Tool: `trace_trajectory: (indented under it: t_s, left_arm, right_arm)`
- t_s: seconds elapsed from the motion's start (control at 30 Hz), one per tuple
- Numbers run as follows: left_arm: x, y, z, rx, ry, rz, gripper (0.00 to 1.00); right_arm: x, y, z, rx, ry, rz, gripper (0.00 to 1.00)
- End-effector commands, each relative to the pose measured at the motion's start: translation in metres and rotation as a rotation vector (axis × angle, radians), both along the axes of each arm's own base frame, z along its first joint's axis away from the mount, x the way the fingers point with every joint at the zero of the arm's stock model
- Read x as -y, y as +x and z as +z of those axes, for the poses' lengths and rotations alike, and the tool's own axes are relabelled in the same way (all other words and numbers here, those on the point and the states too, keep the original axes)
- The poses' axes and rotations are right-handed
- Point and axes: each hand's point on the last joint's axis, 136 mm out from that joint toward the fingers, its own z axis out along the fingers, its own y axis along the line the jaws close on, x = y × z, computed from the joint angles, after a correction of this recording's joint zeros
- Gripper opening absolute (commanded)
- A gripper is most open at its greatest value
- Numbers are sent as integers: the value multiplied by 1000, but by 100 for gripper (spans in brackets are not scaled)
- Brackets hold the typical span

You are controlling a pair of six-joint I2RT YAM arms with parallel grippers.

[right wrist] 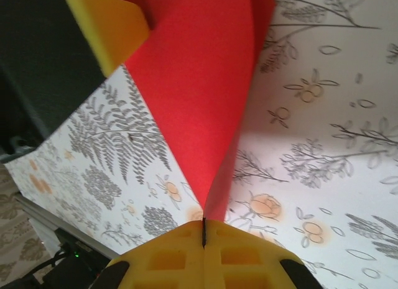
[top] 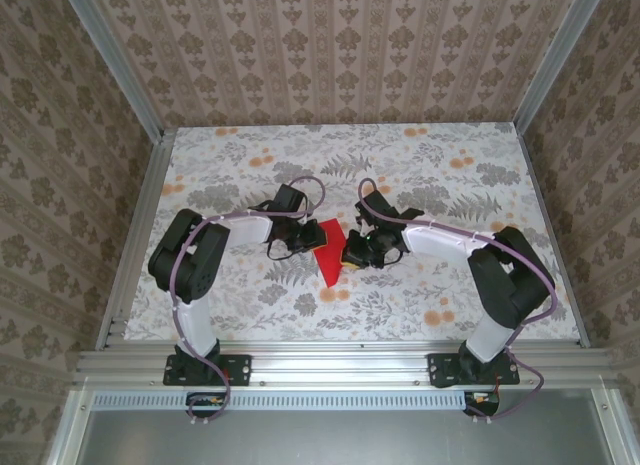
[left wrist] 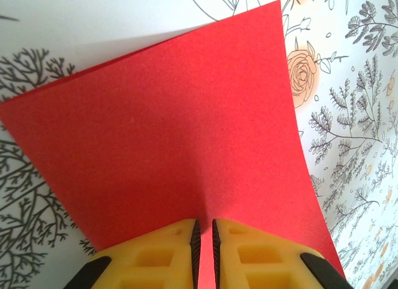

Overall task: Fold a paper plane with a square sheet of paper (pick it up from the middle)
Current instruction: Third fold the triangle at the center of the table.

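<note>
The square sheet of paper (top: pixel 327 257) is bright red and folded double, lying on the table between my two grippers at the table's middle. In the left wrist view the paper (left wrist: pixel 174 133) spreads wide ahead of my left gripper (left wrist: pixel 203 222), whose yellow fingers are slightly apart over it with red showing between the pads. In the right wrist view the paper (right wrist: pixel 199 84) narrows to a point that runs into my right gripper (right wrist: pixel 204 220), which is shut on it. In the top view the left gripper (top: pixel 303 237) and right gripper (top: pixel 352 251) flank the sheet.
The floral-print table (top: pixel 420 165) stretches to wallpapered walls at the back and sides. An aluminium rail (top: pixel 340 360) runs along the near edge by the arm bases. The left gripper's yellow finger (right wrist: pixel 109 28) sits close to the paper's top in the right wrist view.
</note>
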Motion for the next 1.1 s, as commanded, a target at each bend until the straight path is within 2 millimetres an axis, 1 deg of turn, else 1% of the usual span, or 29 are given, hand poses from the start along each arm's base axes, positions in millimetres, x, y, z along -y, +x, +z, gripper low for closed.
trace_trajectory:
  t_s: [0.0,0.13,0.3,0.37,0.47,0.53,0.6,0.67,0.8,0.93,1.07]
  left_arm:
    - [-12,-6,-23,-45,56,31,16]
    - [-12,-6,-23,-47,56,31,16]
    - [-9,-5,-16,-37,38,24,16]
    - [-7,-3,-9,-25,23,21,17]
    - [-4,3,8,7,-11,22,21]
    - [-6,10,22,42,-23,31,24]
    - [-12,15,27,62,-12,49,26]
    - [-19,19,26,65,3,60,26]
    - [-27,19,12,39,33,60,24]
    - [-29,16,-3,2,67,53,21]
    - [-28,14,-12,-17,82,47,18]
  right_arm:
    - [-17,10,-1,5,62,-14,4]
    - [-29,21,-6,15,91,-28,5]
    - [-35,27,-14,16,90,-46,6]
    - [-33,29,-18,19,82,-61,6]
    - [-29,28,-26,-2,51,-75,6]
    - [-25,25,-32,-18,22,-73,6]
    - [-22,22,-35,-29,2,-70,6]
    - [-21,22,-37,-32,-5,-71,6]
    - [-22,23,-35,-26,2,-71,6]
    - [-27,26,-29,-13,32,-64,6]
    - [-34,30,-25,-4,64,-63,6]
